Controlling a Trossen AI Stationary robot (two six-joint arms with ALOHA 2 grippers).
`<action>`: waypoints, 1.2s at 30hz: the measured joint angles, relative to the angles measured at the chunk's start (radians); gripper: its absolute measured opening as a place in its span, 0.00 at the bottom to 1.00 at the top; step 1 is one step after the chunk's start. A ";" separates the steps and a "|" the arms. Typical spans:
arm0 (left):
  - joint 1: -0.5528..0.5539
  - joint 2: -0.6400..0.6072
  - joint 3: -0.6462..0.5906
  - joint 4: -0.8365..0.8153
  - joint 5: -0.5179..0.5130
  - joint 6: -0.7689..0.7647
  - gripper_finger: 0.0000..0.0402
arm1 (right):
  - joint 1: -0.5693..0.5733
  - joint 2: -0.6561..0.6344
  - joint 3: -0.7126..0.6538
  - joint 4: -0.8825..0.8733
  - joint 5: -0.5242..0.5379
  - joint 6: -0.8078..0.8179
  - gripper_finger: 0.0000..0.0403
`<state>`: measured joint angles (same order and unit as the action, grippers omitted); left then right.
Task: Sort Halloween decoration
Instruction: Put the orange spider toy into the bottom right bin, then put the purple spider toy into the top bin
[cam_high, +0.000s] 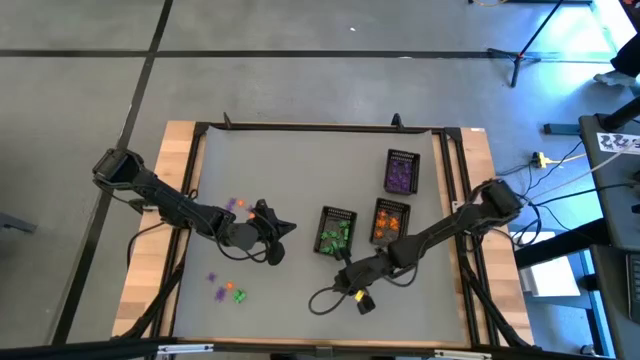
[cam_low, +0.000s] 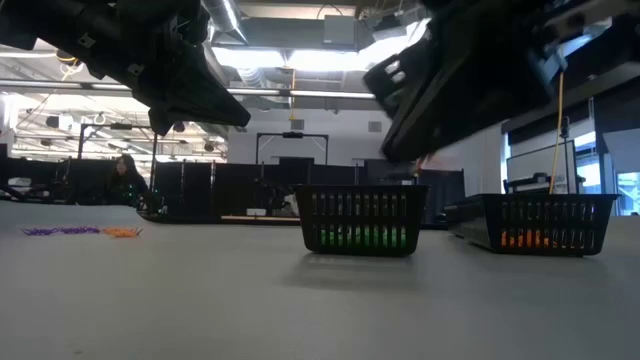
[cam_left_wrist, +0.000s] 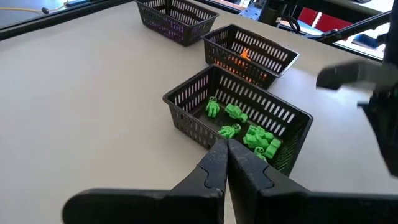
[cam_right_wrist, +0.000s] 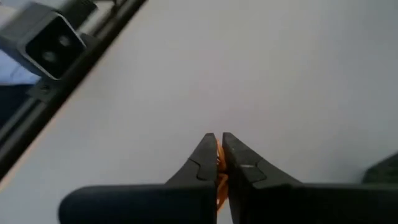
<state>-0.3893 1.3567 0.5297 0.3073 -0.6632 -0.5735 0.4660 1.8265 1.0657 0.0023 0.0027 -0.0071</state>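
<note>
Nearest the overhead camera: two dark arms over one grey table (cam_high: 300, 170). Left arm, one; left gripper (cam_high: 290, 228) held above the mat left of the green basket, fingers pressed together, nothing seen between them. Loose Halloween decoration, two small clusters on the left of the mat: purple and orange pieces (cam_high: 236, 205) behind the left arm, purple, green and orange pieces (cam_high: 227, 291) in front of it; exact piece counts too small to tell. Black mesh baskets, three: green basket (cam_high: 336, 231) at centre, holding about eight green trinkets (cam_left_wrist: 245, 127) in the left wrist view; orange basket (cam_high: 389, 221) just beside it to the right, holding orange trinkets; purple basket (cam_high: 402, 172) farther back, holding purple trinkets. Right arm, one; right gripper (cam_high: 341, 284) in front of the green basket, near the table's front edge, fingers (cam_right_wrist: 241, 163) clamped on one orange trinket (cam_right_wrist: 218, 174), a thin sliver visible between the tips.
</note>
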 joint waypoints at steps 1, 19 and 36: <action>0.000 0.000 0.000 0.000 0.002 0.000 0.01 | 0.000 -0.021 -0.019 0.014 0.001 0.000 0.01; 0.002 0.001 0.000 0.001 -0.006 -0.001 0.01 | -0.002 -0.734 -0.672 0.287 0.447 0.144 0.05; 0.012 0.000 0.000 0.002 -0.008 0.000 0.01 | -0.054 -0.876 -0.810 0.160 0.577 0.345 0.33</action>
<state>-0.3777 1.3569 0.5298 0.3097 -0.6716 -0.5739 0.4123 0.9508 0.2558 0.1621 0.5793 0.3376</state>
